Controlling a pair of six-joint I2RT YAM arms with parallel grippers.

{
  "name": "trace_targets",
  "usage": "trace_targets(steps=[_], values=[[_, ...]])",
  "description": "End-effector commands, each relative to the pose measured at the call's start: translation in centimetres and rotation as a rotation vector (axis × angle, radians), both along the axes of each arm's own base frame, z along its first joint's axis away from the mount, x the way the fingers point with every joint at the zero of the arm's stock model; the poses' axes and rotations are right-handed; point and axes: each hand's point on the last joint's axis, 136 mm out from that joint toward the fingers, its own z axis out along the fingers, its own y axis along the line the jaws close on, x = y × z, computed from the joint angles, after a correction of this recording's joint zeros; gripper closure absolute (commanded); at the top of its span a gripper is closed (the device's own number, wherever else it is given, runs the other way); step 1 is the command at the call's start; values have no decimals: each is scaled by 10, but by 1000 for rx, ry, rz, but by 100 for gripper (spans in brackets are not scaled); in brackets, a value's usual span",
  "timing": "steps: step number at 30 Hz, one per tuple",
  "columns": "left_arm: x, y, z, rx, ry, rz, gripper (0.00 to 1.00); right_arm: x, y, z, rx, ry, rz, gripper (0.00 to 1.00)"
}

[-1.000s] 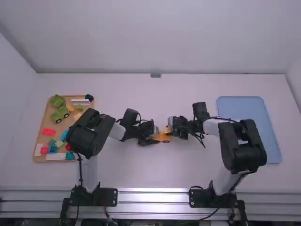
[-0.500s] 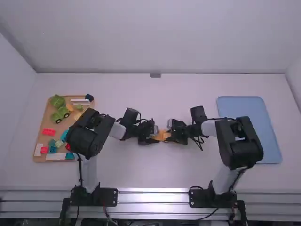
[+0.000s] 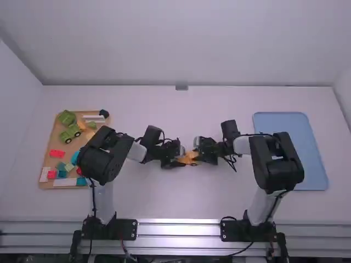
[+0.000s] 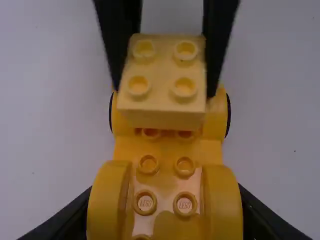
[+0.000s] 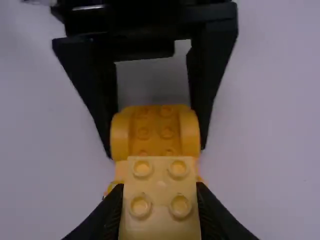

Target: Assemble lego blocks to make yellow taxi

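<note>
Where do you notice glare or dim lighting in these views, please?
High view: bright glare along the metal rail; left wrist view: pale sheen on the yellow car base; right wrist view: the white table looks dimly lit.

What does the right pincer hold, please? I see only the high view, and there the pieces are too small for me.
Observer: The right pincer holds a pale yellow block with four studs on top.
Operator: Thank you. And what is below it?
Observer: In the left wrist view, it partly covers a pair of studs on the orange-yellow wheeled base; whether it touches them, I cannot tell.
Operator: How is this lower piece held by the other arm?
Observer: The left pincer has one finger on each side of its curved end, as the right wrist view shows.
</note>
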Motion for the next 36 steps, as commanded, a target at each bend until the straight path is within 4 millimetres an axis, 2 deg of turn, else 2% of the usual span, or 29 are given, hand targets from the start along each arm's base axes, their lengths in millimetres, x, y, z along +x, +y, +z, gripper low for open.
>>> trace_targets(steps=[1,22,29,32,36], values=[[-23,26,-50,165,137,85,67,0,-2,-5,-11,25,-21,85],[-21,28,-51,168,139,95,67,-7,-7,-13,-57,70,-33,83],[-21,28,-51,167,140,96,67,-6,-9,-15,-71,68,-37,73],[-21,28,-51,167,139,95,67,-6,-9,-15,-71,71,-40,59],[-21,28,-51,168,140,96,67,-6,-9,-15,-71,70,-39,53]])
